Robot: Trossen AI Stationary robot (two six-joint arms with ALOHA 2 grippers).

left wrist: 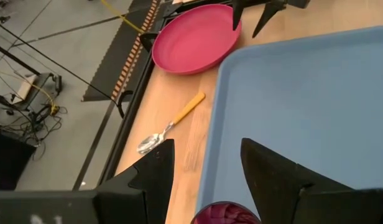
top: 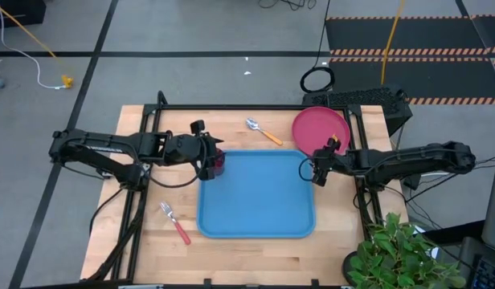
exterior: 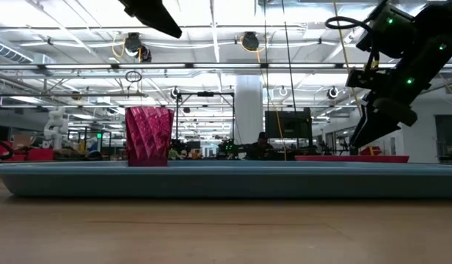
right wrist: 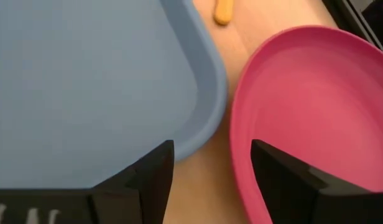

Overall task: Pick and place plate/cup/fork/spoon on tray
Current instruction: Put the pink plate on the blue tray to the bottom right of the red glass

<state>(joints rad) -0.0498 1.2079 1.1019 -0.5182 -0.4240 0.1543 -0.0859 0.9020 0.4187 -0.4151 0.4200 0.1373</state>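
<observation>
Wooden table, warehouse hall behind. My right gripper (top: 321, 164), fingers apart, hovers at the plate's (top: 320, 126) near rim beside the tray (top: 255, 197); I should straddle that rim squarely before closing. The left gripper (top: 209, 160), also spread, hangs over the cup (top: 218, 163) on the tray. Spoon (top: 263, 132) lies close by; fork (top: 173, 221) well clear.
</observation>
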